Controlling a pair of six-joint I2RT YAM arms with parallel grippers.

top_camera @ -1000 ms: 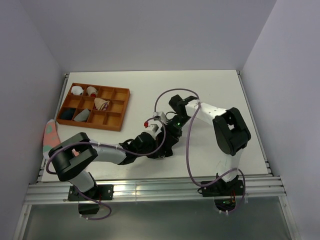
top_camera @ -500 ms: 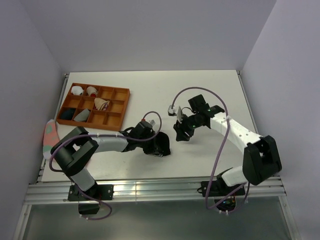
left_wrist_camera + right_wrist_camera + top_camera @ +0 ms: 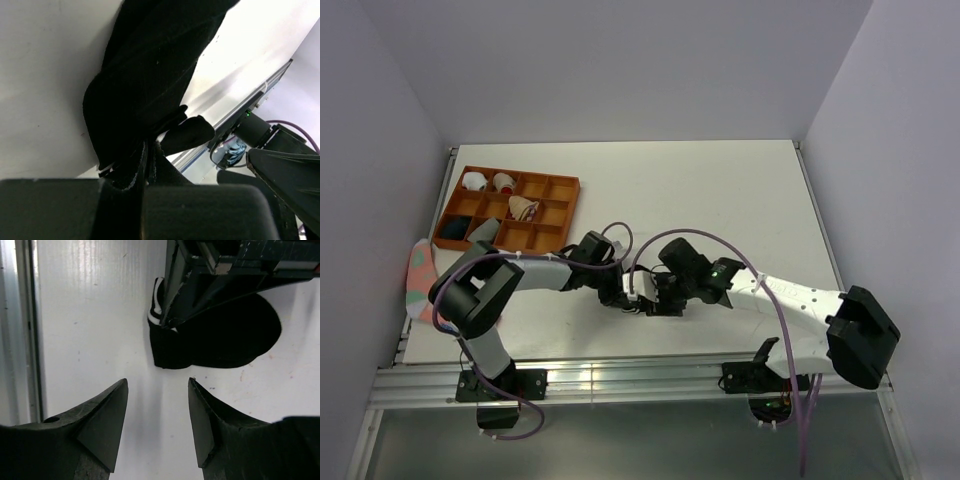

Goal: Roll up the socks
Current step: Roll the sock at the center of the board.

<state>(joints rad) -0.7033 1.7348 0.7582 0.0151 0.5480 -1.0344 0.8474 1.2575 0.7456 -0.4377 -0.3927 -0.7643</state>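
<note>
The black sock [image 3: 220, 340] lies bunched on the white table [image 3: 85, 315]. It shows in the upper centre of the right wrist view and just below the middle of the overhead frame, where both arms meet over it. The left gripper [image 3: 148, 152] has its fingers pressed together on a fold of cloth at the white-striped cuff [image 3: 156, 302], so that end is pinched and puckered. The right gripper [image 3: 157, 390] sits at the bottom of its own view, fingers spread wide with nothing between them, just short of the sock's near edge. The sock looks light, soft and limp. It will probably sag, crumple and slide on the smooth table rather than hold a shape, and nothing in it can break. Rolling it likely calls for a hold across the full thickness of the folded end, low against the table, with the pinched cuff as the anchor.
</note>
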